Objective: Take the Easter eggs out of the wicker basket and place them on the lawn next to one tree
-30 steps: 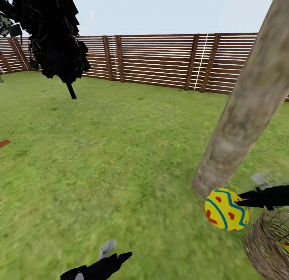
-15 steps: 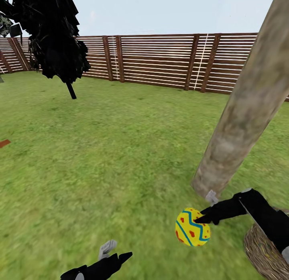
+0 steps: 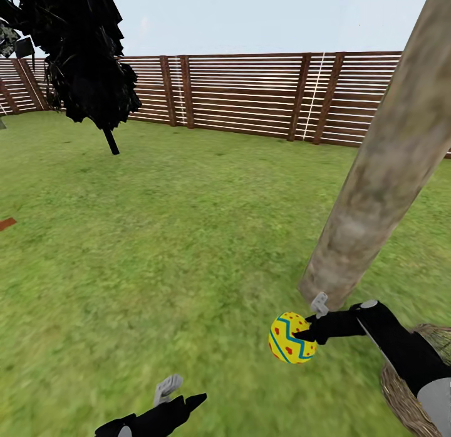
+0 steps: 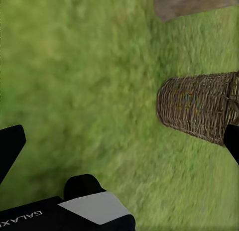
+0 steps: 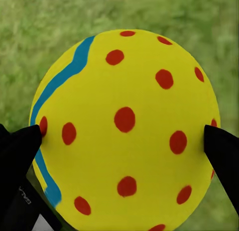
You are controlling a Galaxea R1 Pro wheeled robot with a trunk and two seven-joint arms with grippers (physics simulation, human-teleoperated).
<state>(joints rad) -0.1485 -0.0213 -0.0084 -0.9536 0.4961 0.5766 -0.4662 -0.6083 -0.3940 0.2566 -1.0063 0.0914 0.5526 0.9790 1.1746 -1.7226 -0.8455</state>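
An egg [image 3: 292, 338] is grasped by the right gripper [image 3: 305, 332] just beside the tree [image 3: 376, 180]; open lawn [image 3: 156, 236] lies beyond, fenced [image 3: 250, 92]. The left gripper [image 3: 178, 396] is held released.

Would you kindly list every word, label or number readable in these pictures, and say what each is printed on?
"GALAX", cut off by the picture's edge and upside down: on the black body of the left hand.
Tiny white print on the right hand's finger: too small to read.

Open lawn [image 3: 175, 236] stretches wide and unobstructed to the left of the tree [image 3: 382, 167], whose thick trunk blocks the ground just beyond the right gripper [image 3: 305, 332] and the Easter egg [image 3: 292, 337] it grips. The wicker basket [image 3: 407, 393] crowds the right arm's near side.
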